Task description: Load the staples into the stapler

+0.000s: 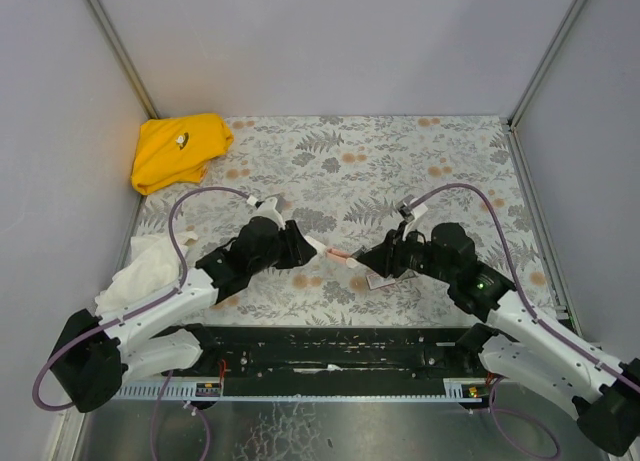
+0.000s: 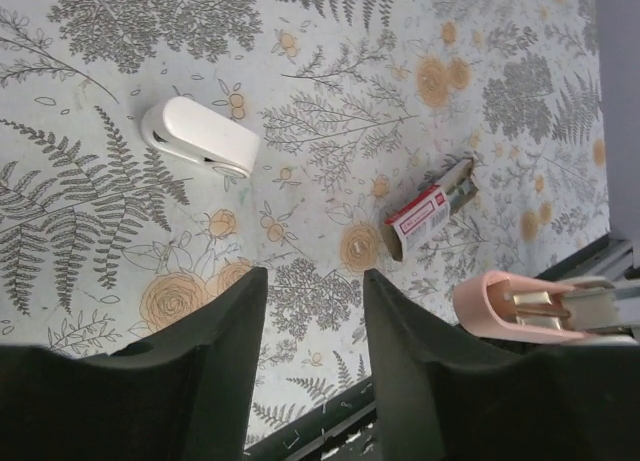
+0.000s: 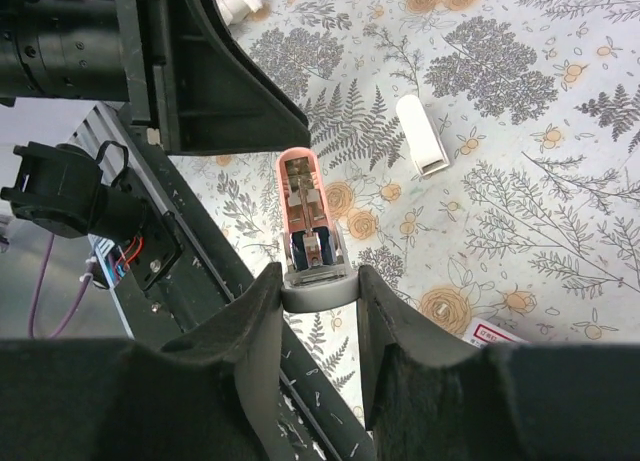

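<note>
My right gripper [image 3: 318, 291] is shut on the grey-white end of the pink mini stapler [image 3: 305, 211] and holds it above the table, its dark metal channel facing up. The stapler also shows in the top view [image 1: 340, 253] and the left wrist view [image 2: 535, 306]. My left gripper [image 2: 315, 366] is open and empty, just left of the stapler's tip [image 1: 305, 245]. The red-and-white staple box [image 2: 425, 213] lies on the table with its grey tray partly out. No loose strip of staples shows. A white rounded stapler-like piece [image 2: 200, 136] lies on the cloth.
A yellow cloth [image 1: 180, 149] lies at the back left and a white cloth [image 1: 140, 271] at the left edge. A black rail [image 1: 330, 346] with scattered single staples runs along the near edge. Grey walls enclose the floral tablecloth [image 1: 400, 161].
</note>
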Robot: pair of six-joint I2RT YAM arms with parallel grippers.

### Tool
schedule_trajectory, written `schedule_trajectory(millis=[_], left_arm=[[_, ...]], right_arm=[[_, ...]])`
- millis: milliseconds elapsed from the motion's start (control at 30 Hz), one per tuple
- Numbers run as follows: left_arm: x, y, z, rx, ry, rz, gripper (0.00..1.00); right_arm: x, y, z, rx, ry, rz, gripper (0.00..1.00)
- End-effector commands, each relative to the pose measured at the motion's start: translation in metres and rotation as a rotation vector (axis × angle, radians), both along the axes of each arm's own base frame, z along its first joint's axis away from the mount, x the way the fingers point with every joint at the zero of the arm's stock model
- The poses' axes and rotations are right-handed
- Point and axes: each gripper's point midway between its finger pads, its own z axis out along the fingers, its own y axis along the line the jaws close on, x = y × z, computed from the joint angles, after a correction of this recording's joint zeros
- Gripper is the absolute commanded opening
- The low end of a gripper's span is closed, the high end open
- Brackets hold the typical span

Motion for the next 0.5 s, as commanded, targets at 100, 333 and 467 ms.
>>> schedule_trajectory(millis=[100,333,467], left_arm=[[-0.002,-0.009,0.049,-0.107,-0.042,-0.034,0.60],[0.006,-0.007,0.072,-0.119,-0.066,-0.020,0.78],[0.011,0.008,0.073,-0.089,-0.081,0.009,0.88]], right_arm=[[0.002,-0.012,-0.003,-0.017,-0.084,-0.031,0.00],[0.040,-0.022,-0.008,0.012,-0.212,-0.214,0.00],[0.071,-0.034,-0.011,0.037,-0.336,-0.359,0.00]])
